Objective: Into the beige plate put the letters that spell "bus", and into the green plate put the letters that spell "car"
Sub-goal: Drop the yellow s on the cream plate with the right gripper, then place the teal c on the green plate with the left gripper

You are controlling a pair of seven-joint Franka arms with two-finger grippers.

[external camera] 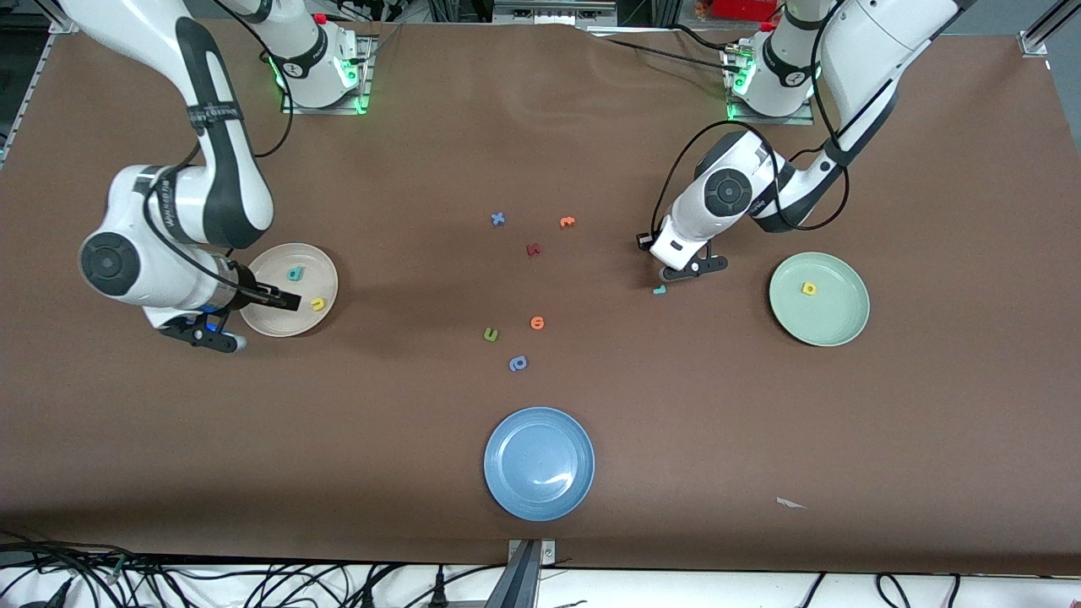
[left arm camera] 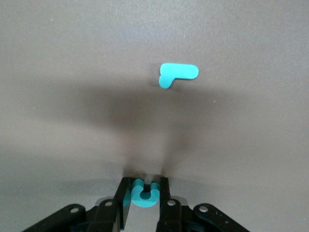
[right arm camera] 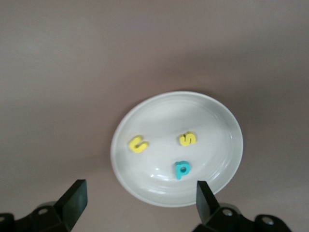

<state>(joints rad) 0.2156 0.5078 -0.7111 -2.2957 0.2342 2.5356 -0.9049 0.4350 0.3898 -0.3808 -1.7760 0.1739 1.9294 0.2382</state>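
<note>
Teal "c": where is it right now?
The teal "c" is pinched in the left pincer, low over the table beside the teal "r", toward the green plate.

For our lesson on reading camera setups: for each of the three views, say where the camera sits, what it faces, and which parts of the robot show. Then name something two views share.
Front view: high across the table, facing both bases; shows both arms, the blue plate nearest.
Left wrist view: on the left arm, looking down at the table; left gripper shut on the teal "c", teal "r" lying apart.
Right wrist view: on the right arm, above the beige plate; right gripper open.
Shared: front and right wrist views both show the beige plate.
</note>
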